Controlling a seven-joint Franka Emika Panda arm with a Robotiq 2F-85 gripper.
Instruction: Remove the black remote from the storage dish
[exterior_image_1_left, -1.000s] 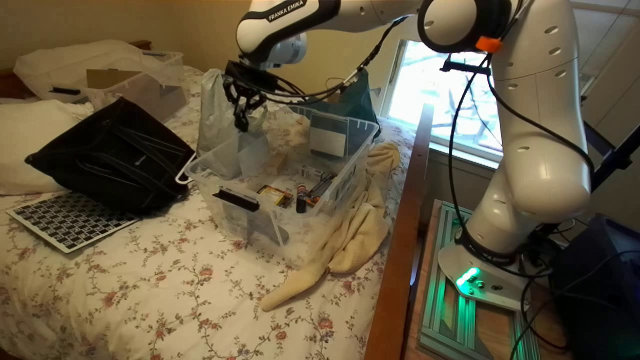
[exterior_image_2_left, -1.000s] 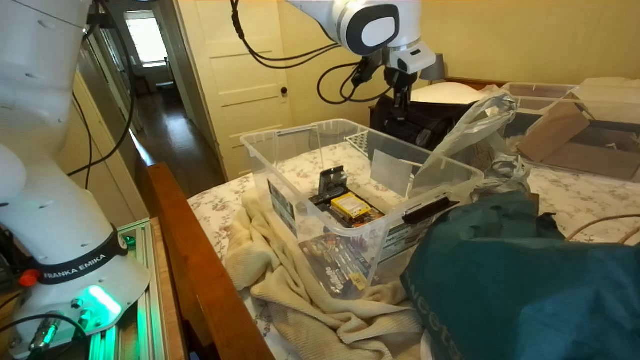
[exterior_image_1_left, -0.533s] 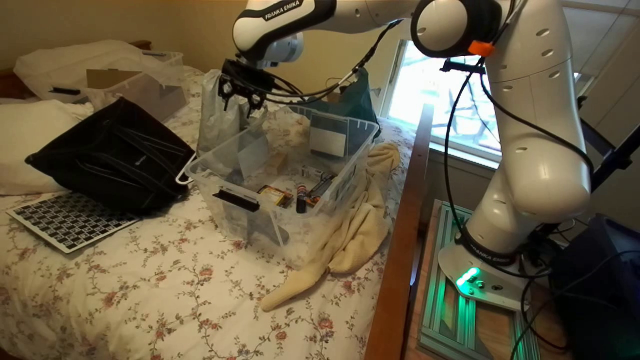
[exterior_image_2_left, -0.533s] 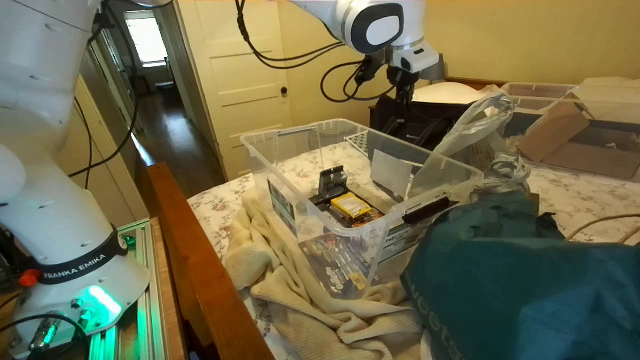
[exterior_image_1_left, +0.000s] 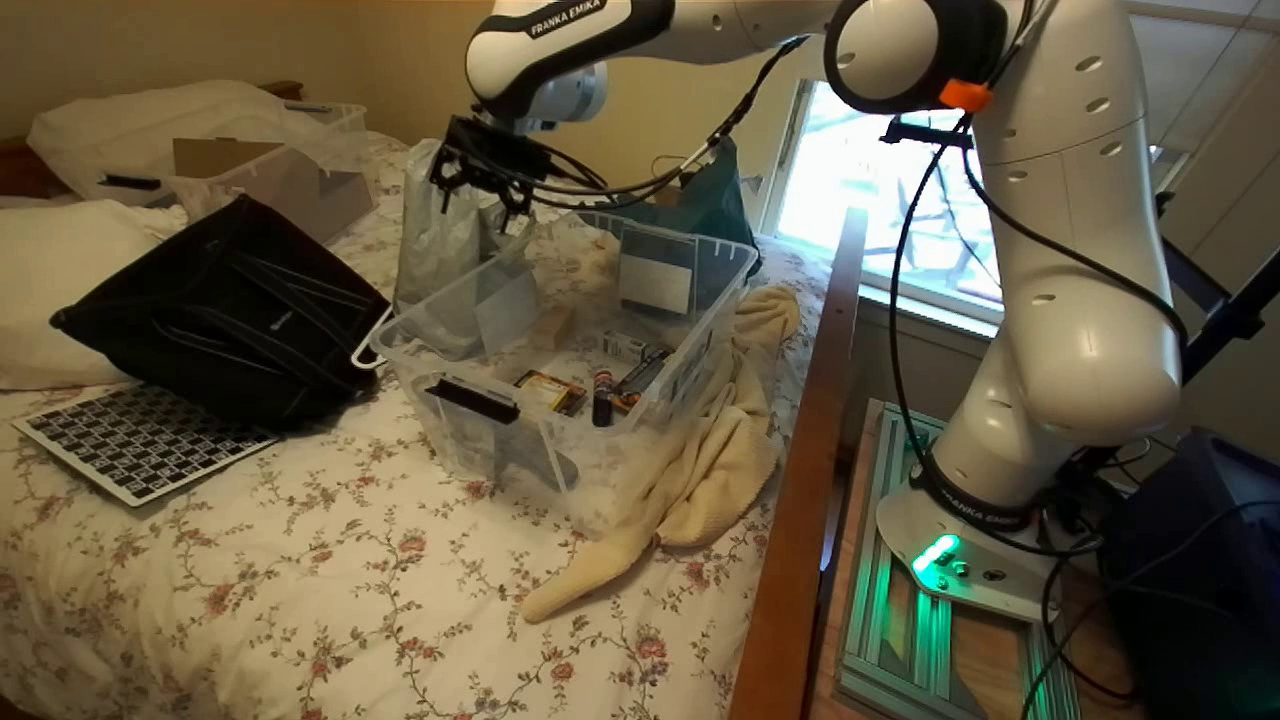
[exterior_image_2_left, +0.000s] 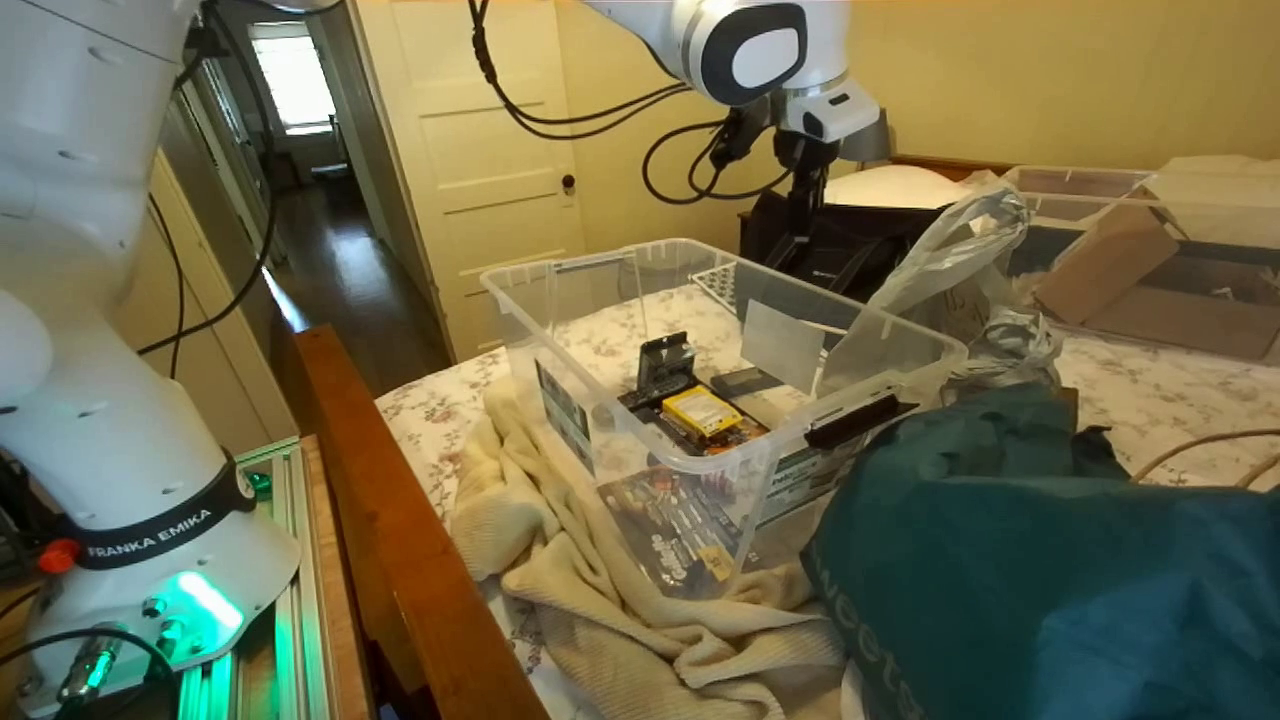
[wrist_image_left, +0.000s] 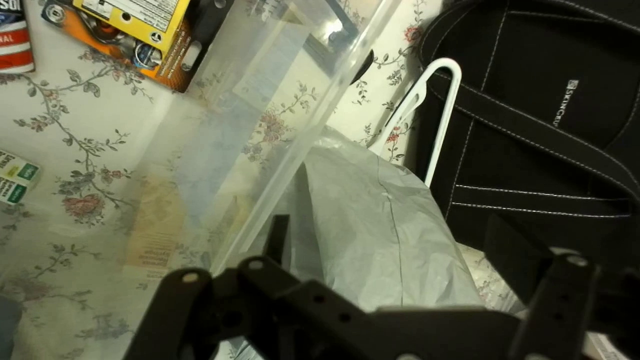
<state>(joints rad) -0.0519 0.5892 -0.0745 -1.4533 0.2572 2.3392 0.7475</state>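
Note:
The storage dish is the large clear bin (exterior_image_1_left: 590, 330) standing on the flowered bed. Inside it, in an exterior view, a long black thing that looks like packaging lies beside an upright black package and a yellow one. A second dark thing, flat and rectangular (exterior_image_2_left: 745, 381), most likely the black remote, rests on the bin's floor near the pale sheet on its wall. My gripper (exterior_image_1_left: 475, 215) hangs above the rim at the grey plastic bag's side. In the wrist view the gripper (wrist_image_left: 389, 225) stands wide open with nothing held; the bag shows beyond the gap.
Close beside the bin are the grey plastic bag (exterior_image_1_left: 430, 220), a black fabric bag (exterior_image_1_left: 240, 310) and a cream blanket (exterior_image_1_left: 710, 440). A green bag (exterior_image_2_left: 1000, 560) lies against the handle end. A wooden rail (exterior_image_1_left: 800, 500) runs between bed and arm base.
The jaws have gone from shut to wide open, with the arm nearly still. A dark flat thing stood tilted by the pale sheet half a second ago and now lies flat in the bin.

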